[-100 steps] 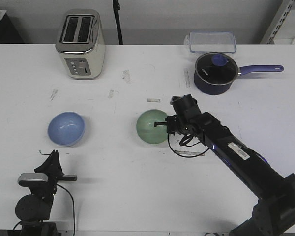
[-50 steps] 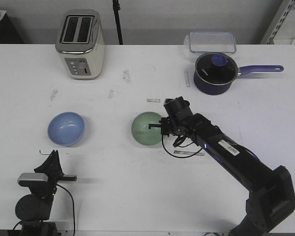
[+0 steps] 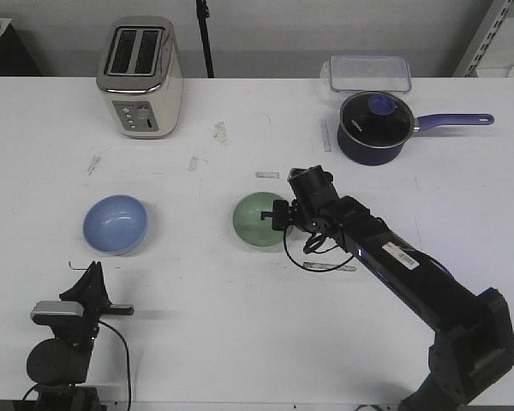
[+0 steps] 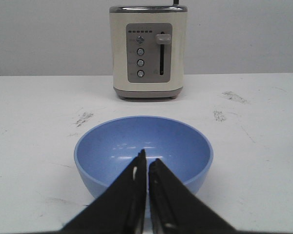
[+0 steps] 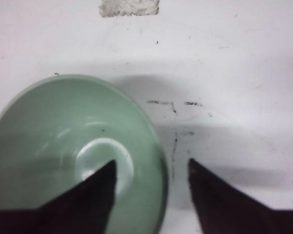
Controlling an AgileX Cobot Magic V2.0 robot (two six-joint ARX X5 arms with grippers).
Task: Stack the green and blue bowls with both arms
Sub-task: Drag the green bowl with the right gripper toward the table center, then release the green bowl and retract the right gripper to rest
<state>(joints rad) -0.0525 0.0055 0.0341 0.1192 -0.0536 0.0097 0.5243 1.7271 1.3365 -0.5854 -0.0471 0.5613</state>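
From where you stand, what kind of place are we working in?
Probably a lab bench set up as a mock kitchen: a scuffed white table holding a toaster, a lidded saucepan and a clear food container, with metal shelving at the back.

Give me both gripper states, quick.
Left gripper: closed, empty, in front of the blue bowl.
Right gripper: open, fingers straddling the green bowl rim, not clamped.

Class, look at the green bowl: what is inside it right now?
Inside the green bowl only one finger of the right gripper dips over the rim; the other stays outside. No contents show, though the fingers hide its near part.
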